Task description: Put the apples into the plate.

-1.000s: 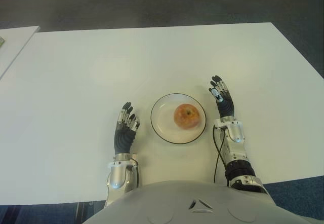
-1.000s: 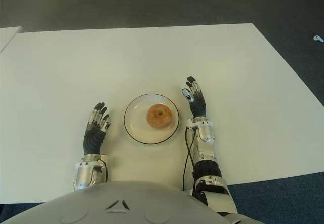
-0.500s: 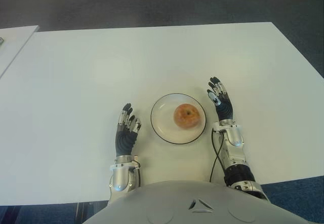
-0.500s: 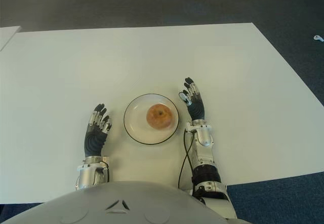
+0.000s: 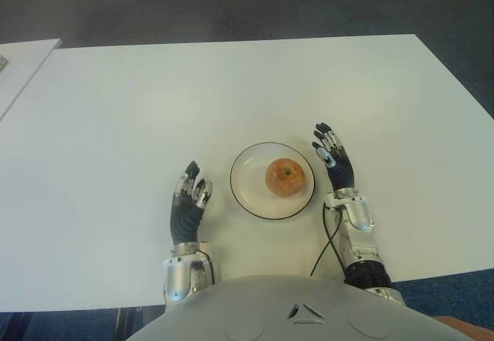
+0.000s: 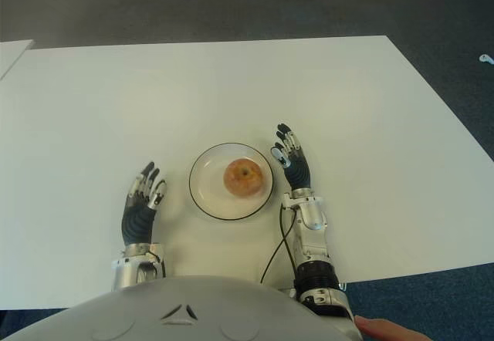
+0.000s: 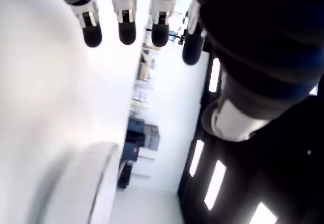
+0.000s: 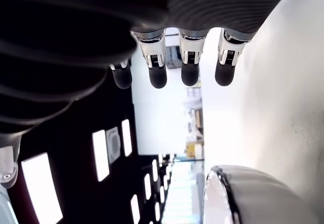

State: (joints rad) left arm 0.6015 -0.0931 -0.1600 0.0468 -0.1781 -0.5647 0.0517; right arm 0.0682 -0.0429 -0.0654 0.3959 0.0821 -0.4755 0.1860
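One red-yellow apple [image 5: 286,177] sits in the white plate [image 5: 248,194] with a dark rim, near the table's front edge. My right hand [image 5: 334,158] shows just right of the plate, fingers straight and spread, holding nothing. My left hand [image 5: 187,200] shows left of the plate, fingers extended and empty too. In the right wrist view the fingertips [image 8: 158,77] point away over the table, and the plate [image 8: 228,196] rim shows nearby. The left wrist view shows straight fingertips [image 7: 127,31] and the plate [image 7: 86,183] blurred.
The white table [image 5: 193,94] stretches wide ahead of the plate. A second white table's corner [image 5: 19,59] shows at the far left. Dark floor lies beyond the far edge. A person's fingers [image 6: 386,329] show at the bottom right edge.
Both hands have drawn back toward my body, the left one tilting slightly. The apple and plate have not moved. A person's fingers have appeared at the bottom right.
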